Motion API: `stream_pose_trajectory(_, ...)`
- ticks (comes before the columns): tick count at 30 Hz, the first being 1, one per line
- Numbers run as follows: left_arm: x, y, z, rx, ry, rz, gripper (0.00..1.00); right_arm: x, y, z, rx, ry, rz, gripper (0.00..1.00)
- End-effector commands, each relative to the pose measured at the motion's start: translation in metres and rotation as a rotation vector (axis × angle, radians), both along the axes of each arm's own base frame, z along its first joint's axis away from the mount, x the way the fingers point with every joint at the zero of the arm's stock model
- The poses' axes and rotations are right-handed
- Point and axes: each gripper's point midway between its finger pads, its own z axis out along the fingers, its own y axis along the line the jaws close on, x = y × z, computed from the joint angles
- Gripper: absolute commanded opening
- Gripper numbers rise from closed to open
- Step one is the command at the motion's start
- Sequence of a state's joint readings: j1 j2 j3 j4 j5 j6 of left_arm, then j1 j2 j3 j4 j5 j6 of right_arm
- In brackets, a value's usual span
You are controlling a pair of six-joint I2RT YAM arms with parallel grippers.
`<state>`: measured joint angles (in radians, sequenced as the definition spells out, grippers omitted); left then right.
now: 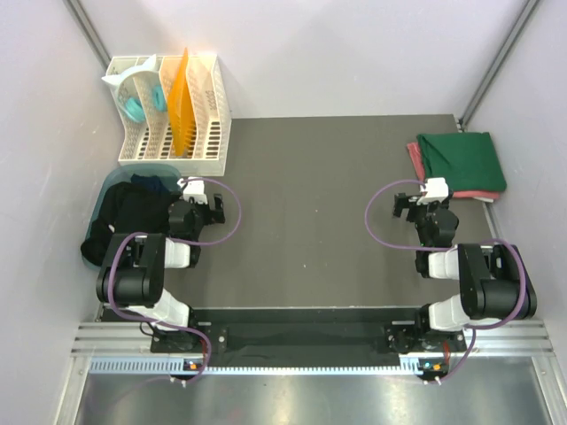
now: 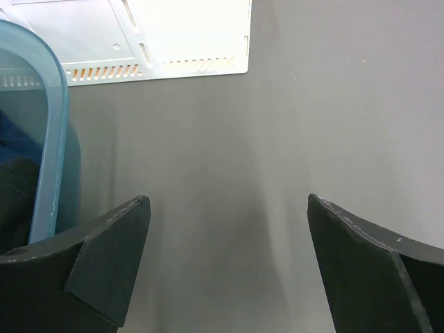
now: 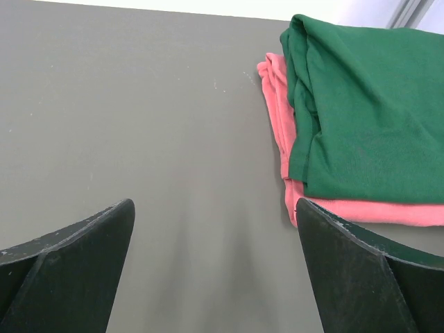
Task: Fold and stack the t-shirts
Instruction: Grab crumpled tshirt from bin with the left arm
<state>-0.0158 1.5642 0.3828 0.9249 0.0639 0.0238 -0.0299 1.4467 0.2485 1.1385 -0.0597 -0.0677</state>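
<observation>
Left gripper [image 2: 229, 205] jaws wide, empty | crumpled black t-shirts [image 1: 133, 217] heaped in teal-blue plastic tub [image 2: 52, 139], just left | right gripper [image 3: 215, 208] wide, empty | folded dark green t-shirt [image 3: 361, 118] atop folded pinkish-red t-shirt [image 3: 277, 104], ahead-right, long axis crosswise.

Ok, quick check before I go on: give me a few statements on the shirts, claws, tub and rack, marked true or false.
1. The green shirt lies on the pink shirt. True.
2. The right claw is shut on the green shirt. False: it is open and empty, beside the stack.
3. Dark shirts lie in the tub. True.
4. The left claw holds a shirt. False: it is open and holds nothing.
5. The rack stands beside the green shirt. False: it stands at the far left, behind the tub.
</observation>
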Motion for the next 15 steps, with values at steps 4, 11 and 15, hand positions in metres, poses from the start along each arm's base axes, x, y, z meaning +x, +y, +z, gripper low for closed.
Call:
stream_pose_trajectory(4, 0.0050, -0.0042, 0.0159, -0.017, -0.064, -0.014, 0.99, 0.0034, 0.0039, 0.0179, 0.008, -0.072, 0.008, 1.00)
stream_pose_trajectory(11, 0.0047, -0.0041, 0.0153, -0.016, -0.065, -0.014, 0.99, 0.0034, 0.0037, 0.0190, 0.009, -0.078, 0.007, 1.00)
stream_pose_trajectory(15, 0.0052, -0.0032, 0.0167, -0.015, -0.073, -0.011, 0.99, 0.0033, 0.0039, 0.0182, 0.009, -0.075, 0.008, 1.00)
